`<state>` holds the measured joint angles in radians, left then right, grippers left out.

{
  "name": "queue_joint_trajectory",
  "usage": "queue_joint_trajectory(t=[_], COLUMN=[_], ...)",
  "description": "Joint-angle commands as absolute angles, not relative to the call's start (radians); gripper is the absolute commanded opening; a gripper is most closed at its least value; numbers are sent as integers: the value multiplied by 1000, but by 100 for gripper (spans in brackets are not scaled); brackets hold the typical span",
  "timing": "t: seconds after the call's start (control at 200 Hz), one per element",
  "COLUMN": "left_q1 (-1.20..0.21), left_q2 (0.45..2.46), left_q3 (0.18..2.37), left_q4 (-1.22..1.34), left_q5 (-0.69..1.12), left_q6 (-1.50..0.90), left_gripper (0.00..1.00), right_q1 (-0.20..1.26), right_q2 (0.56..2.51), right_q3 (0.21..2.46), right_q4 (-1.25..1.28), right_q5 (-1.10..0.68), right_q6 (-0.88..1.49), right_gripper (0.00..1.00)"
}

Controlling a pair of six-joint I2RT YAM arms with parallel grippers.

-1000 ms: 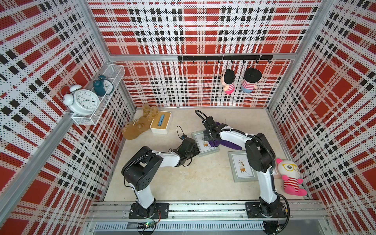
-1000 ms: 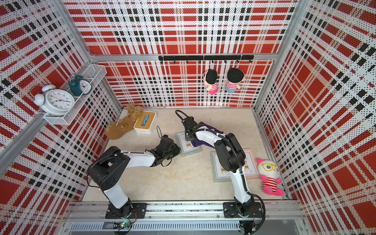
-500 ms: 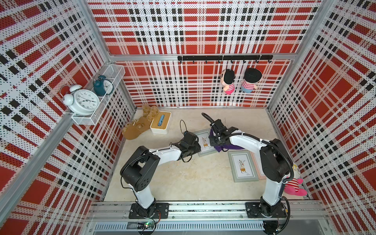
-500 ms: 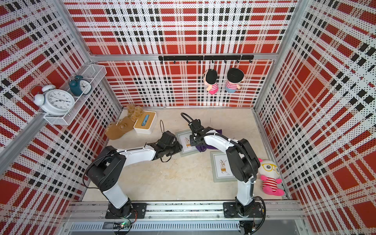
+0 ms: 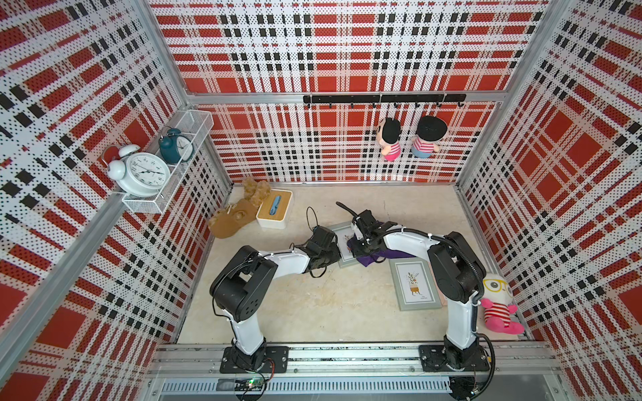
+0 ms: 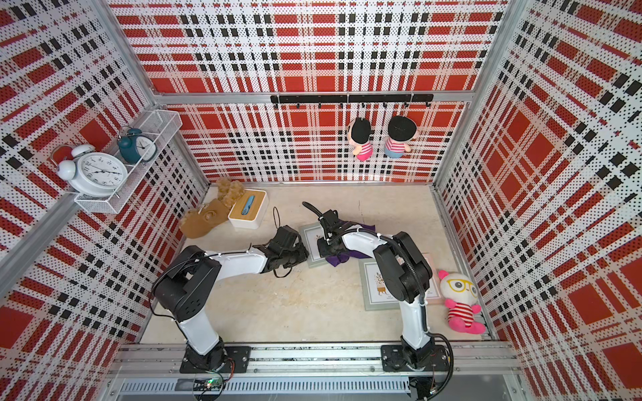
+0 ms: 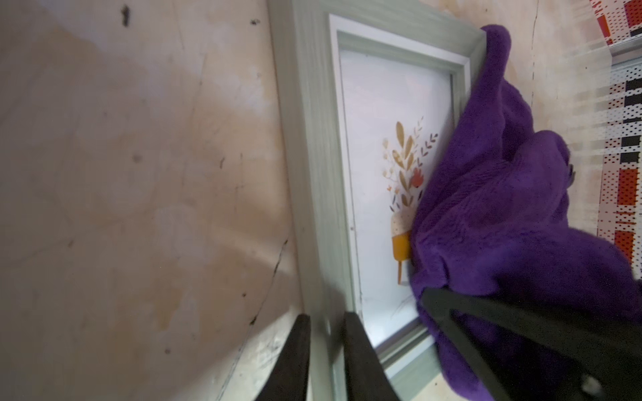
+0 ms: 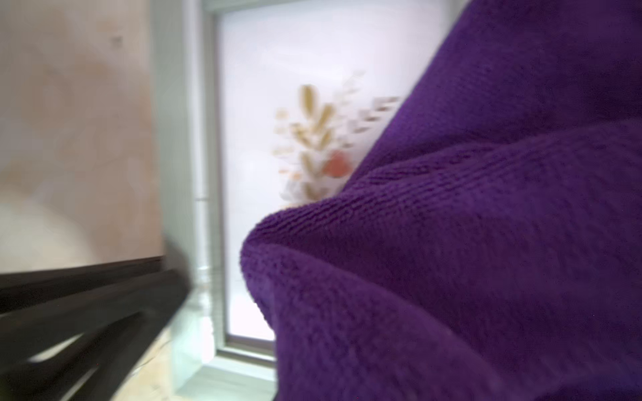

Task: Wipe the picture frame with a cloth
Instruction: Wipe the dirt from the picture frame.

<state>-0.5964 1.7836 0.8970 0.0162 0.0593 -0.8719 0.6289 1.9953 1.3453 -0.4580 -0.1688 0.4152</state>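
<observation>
From where I stand, the picture frame [image 5: 342, 243] lies flat on the pale, mottled surface [image 5: 312, 305] between the two arms, and each arm has its own job. The left gripper [image 7: 328, 357] is drawn in narrow around one long rail of the frame, a finger on each side. It looks to be pinning the frame so it won't skid under the rubbing. The right gripper [image 5: 363, 248] is clamped tight on the cloth [image 7: 503, 208], which bunches in thick folds over the half of the frame on the right arm's side. It hides part of the flower print and spills off the edge onto the surface. The cloth is deep purple, fine-looped and plush, and looks soft enough to settle into the frame's steps. The frame is a grey-green, wood-grained rectangle with a stepped profile, a white inner lip and a smooth pane. A second frame [image 5: 415, 284] of similar make lies flat beside the right arm, apart from the cloth.
</observation>
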Motion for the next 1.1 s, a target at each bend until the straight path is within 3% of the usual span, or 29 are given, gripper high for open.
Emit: queue_joint_trajectory(t=[0.0,0.331,0.476,0.581,0.691,0.902,1.092], left_q1=[-598,-595,-611,-612,-611,-612,-604], left_q2=[1813,1802,1816,1815,1811,1814,1820], left_q3=[853,814,843,841,829,814,815], left_q4=[-20,-13,-11,-11,-10,2,6], left_q5=[54,55,71,64,63,72,72], left_q6=[-885,-893,-889,-893,-892,-882,-882], left_gripper=[21,20,20,20,19,18,17], right_q1=[664,482,576,652,653,592,587], right_q2=[2057,2038,2113,2125,2137,2309,2433], right_q3=[1315,1335,1414,1395,1408,1740,1932], right_q4=[-439,-559,-569,-496,-447,-560,-608], right_q5=[-426,-192,-260,-412,-453,-306,-300], right_q6=[377,286,306,324,365,432,484], right_gripper=[0,0,0,0,0,0,0])
